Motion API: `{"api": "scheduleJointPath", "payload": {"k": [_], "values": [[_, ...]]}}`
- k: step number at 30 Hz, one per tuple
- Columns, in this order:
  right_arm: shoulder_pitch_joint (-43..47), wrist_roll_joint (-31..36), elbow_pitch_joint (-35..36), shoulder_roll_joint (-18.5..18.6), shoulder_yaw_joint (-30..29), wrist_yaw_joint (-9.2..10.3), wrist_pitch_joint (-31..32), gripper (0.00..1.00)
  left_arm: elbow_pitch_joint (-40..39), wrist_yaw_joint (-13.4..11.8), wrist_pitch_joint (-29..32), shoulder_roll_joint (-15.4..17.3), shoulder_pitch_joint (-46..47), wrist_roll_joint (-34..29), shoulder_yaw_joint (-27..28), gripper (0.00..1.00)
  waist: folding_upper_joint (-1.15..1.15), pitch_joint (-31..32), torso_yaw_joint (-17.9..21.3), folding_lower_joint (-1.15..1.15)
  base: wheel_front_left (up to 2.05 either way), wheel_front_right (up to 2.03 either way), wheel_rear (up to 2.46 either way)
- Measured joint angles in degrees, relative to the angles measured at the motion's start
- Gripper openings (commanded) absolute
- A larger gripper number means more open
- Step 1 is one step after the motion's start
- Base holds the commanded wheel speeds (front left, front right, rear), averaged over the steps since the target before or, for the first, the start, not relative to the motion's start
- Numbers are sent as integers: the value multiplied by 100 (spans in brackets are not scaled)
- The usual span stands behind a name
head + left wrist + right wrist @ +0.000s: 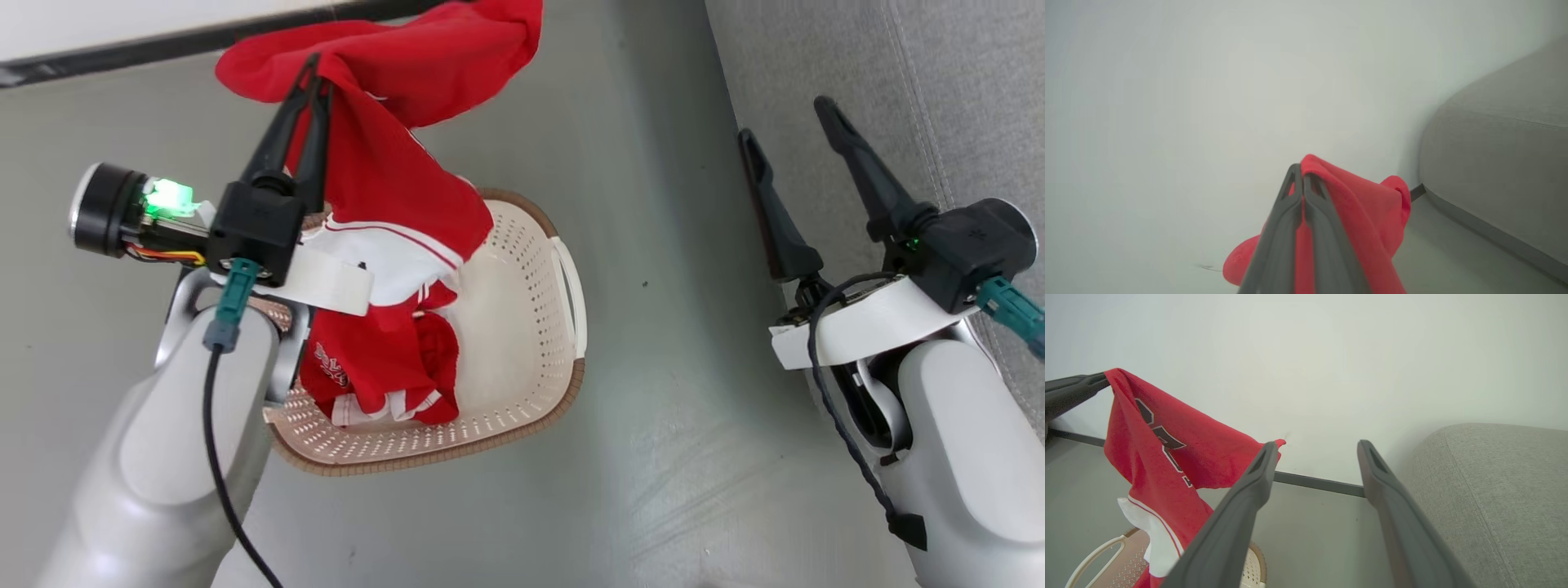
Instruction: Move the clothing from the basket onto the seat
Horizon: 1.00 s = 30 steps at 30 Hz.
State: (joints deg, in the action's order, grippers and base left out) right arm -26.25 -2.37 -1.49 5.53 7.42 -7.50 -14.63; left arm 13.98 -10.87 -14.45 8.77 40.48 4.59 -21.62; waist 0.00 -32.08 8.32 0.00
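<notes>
My left gripper (317, 69) is shut on a bright red garment (392, 147) with white trim, held up above the cream basket (531, 343); the cloth hangs down toward the basket's left side. The left wrist view has the fingers (1327, 228) pinching red cloth (1367, 212). A second red garment (375, 367) with white lettering lies inside the basket. My right gripper (788, 118) is open and holds nothing, hovering at the edge of the grey sofa (939, 98). From the right wrist, the hanging garment (1163, 457) shows dark numbers, with the basket's handle (1094, 555) below and the sofa (1494, 490) to the right.
The basket stands on a grey floor (653, 457). A white wall with a dark baseboard (122, 51) runs behind it. Bare floor separates the basket from the sofa on the right.
</notes>
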Motion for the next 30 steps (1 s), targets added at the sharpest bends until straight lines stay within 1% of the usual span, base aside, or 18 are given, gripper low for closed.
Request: {"api": "scheduleJointPath", "payload": {"k": [7,10,15,19,24,30], "values": [[0,13,-162,234,392,1,0,100,-426,52,-1,213,-149,146,271,0,0,491,-227,0,0,0,0],[-1,13,-247,323,583,0,0,100,-526,127,-1,301,-155,249,336,0,0,683,-308,0,0,0,0],[2,-12,-358,497,960,0,0,100,-583,297,-1,413,-247,249,314,0,0,1009,-439,0,0,0,0],[6,-78,-485,655,1303,0,0,100,-645,414,-1,438,-251,296,264,0,0,1269,-534,0,0,0,0],[17,-231,-683,859,1875,0,0,100,-689,556,-1,431,-239,299,163,0,0,1584,-648,0,0,0,0],[12,-492,-910,1054,2676,0,1,100,-754,736,0,311,-179,345,-48,0,0,1933,-780,0,0,0,0]]}}
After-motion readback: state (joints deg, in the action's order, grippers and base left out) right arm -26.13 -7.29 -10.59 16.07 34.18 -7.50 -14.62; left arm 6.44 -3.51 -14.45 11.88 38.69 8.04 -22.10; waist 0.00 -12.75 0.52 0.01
